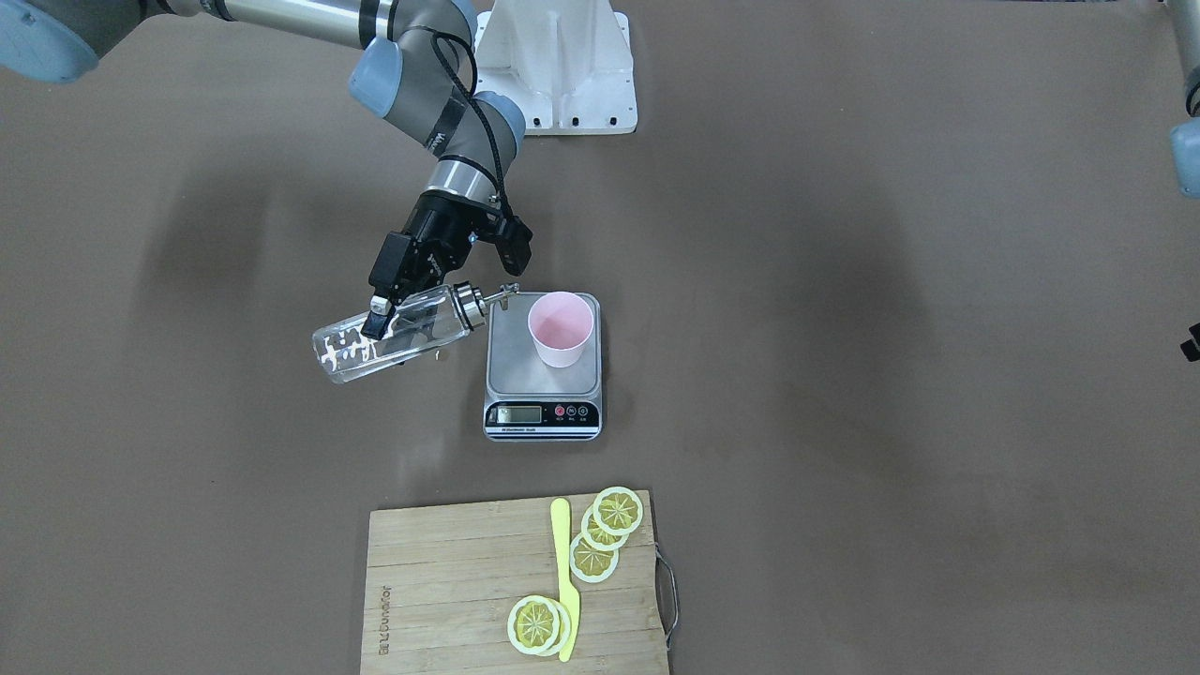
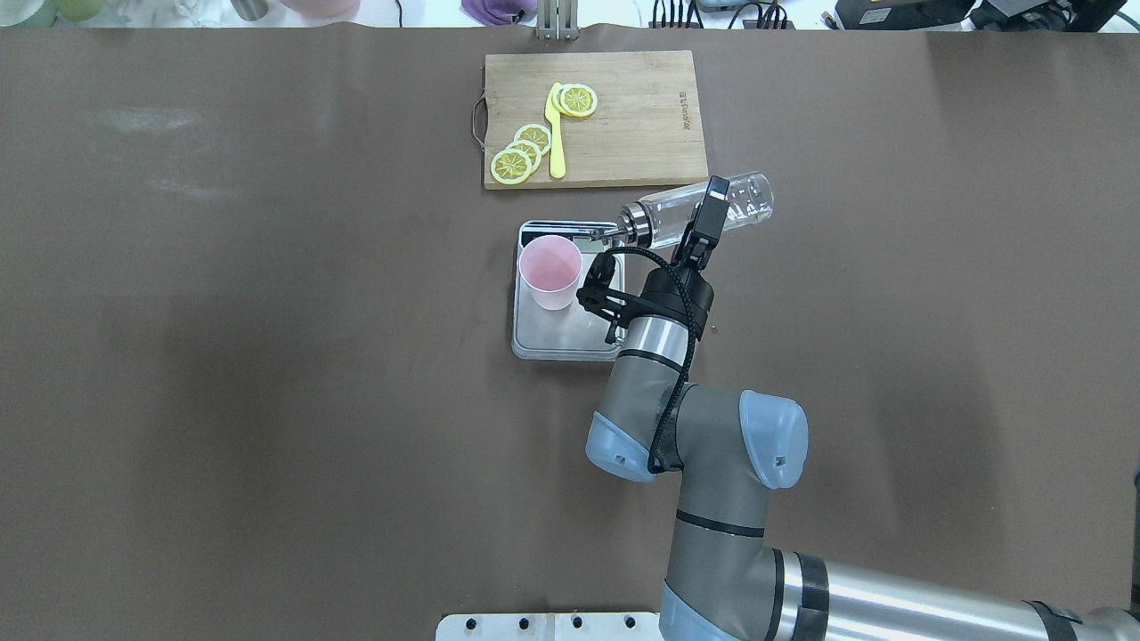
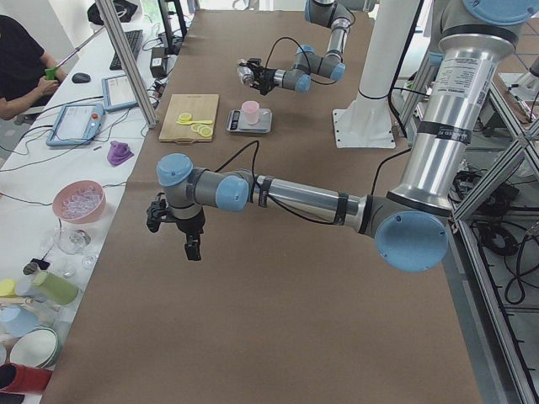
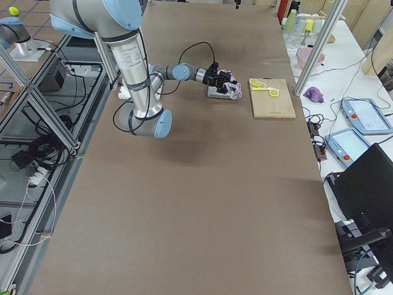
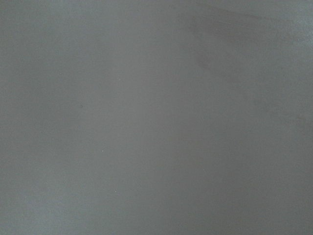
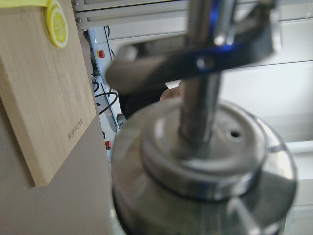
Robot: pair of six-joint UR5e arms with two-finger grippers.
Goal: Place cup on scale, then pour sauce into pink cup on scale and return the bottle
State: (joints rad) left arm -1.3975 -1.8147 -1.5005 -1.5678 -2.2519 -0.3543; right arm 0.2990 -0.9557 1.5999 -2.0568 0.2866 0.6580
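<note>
The pale pink cup stands upright on the silver scale, toward its back half. My right gripper is shut on the clear glass bottle, which is tilted almost flat beside the scale. Its silver spout points at the cup and ends just short of the rim. I see no stream of sauce. From overhead the bottle, cup and scale show the same. The bottle's cap fills the right wrist view. My left gripper hangs far off over bare table; I cannot tell its state.
A wooden cutting board with lemon slices and a yellow knife lies on the operators' side of the scale. The robot's white base mount stands behind the scale.
</note>
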